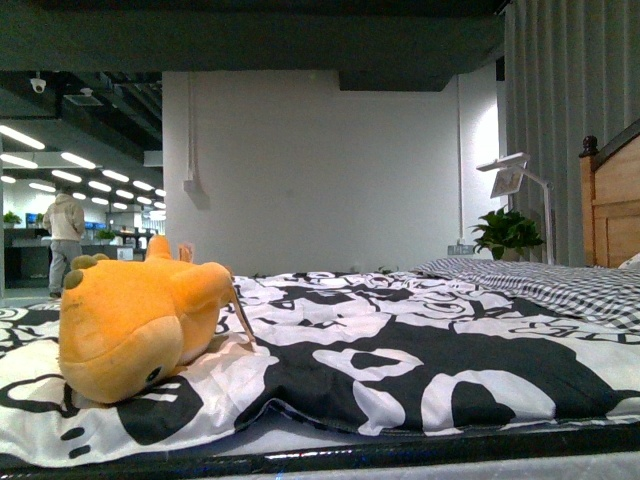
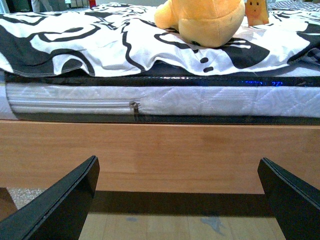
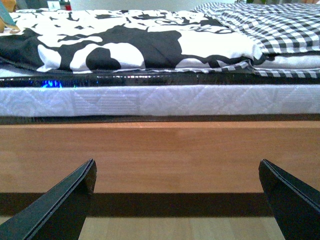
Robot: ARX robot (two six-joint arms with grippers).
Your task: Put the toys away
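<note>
While a person (image 1: 66,238) stands far off at the left edge of the front view, the orange-yellow plush toy (image 1: 140,325) lies on its side on the left part of the bed. It rests on a black-and-white quilt (image 1: 400,360), near the quilt's front edge, with one black bead eye showing low on its face. Further right, beyond the bed, are a green plant (image 1: 508,232) and a white lamp (image 1: 515,172). A checked cover (image 1: 560,285) comes next, and a wooden headboard (image 1: 612,200) at the far right.

The left gripper (image 2: 177,164) hangs low before the wooden bed frame (image 2: 160,150), jaws spread wide and holding nothing. The toy (image 2: 205,22) sits above it, over the white mattress (image 2: 210,100). The right gripper (image 3: 177,165) is likewise spread wide and empty, facing the frame below the quilt and checked cover.
</note>
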